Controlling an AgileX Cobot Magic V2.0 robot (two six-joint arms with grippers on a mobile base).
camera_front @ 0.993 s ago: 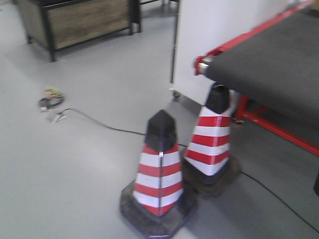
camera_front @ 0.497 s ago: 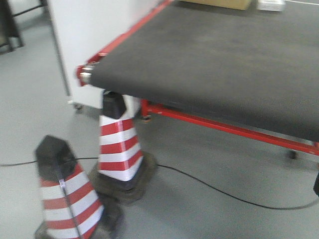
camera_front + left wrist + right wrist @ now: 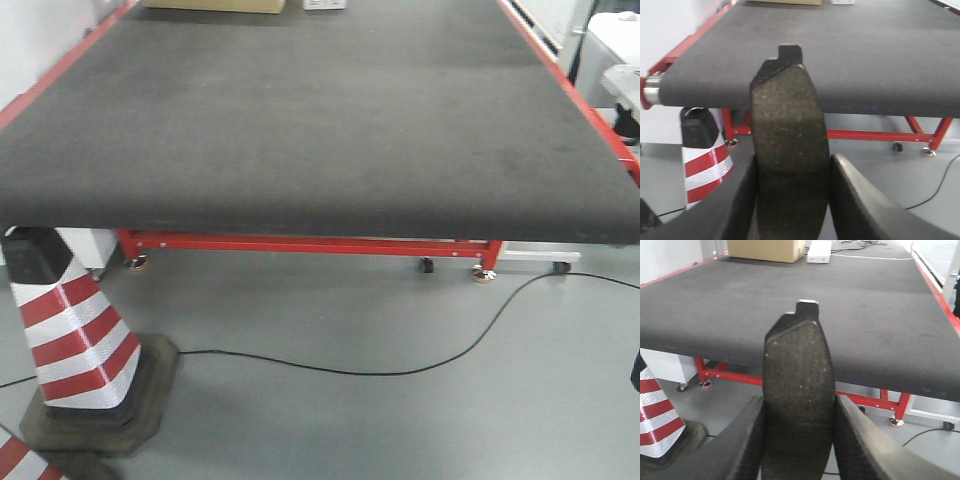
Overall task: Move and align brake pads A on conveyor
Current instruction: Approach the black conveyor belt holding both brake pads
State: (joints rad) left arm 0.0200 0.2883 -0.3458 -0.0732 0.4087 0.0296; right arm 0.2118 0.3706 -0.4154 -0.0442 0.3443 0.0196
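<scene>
The conveyor (image 3: 320,120) is a wide charcoal belt with red side rails, and its near end faces me across the front view. No pads lie on the part of it that shows. My left gripper (image 3: 792,167) is shut on a brake pad A (image 3: 787,125), held upright with its gritty dark face toward the camera, short of the conveyor (image 3: 865,55). My right gripper (image 3: 799,405) is shut on another brake pad A (image 3: 797,370), also upright, in front of the belt's (image 3: 880,315) edge. Neither gripper shows in the front view.
A red-and-white traffic cone (image 3: 70,330) stands on the floor by the belt's left corner. A black cable (image 3: 400,372) runs across the grey floor under the red frame (image 3: 310,243). A cardboard box (image 3: 765,250) and a white device (image 3: 819,251) sit at the belt's far end.
The front view has swung to the right: the two cones slid off to the left, and the conveyor's end moved from the right edge to fill the frame.
</scene>
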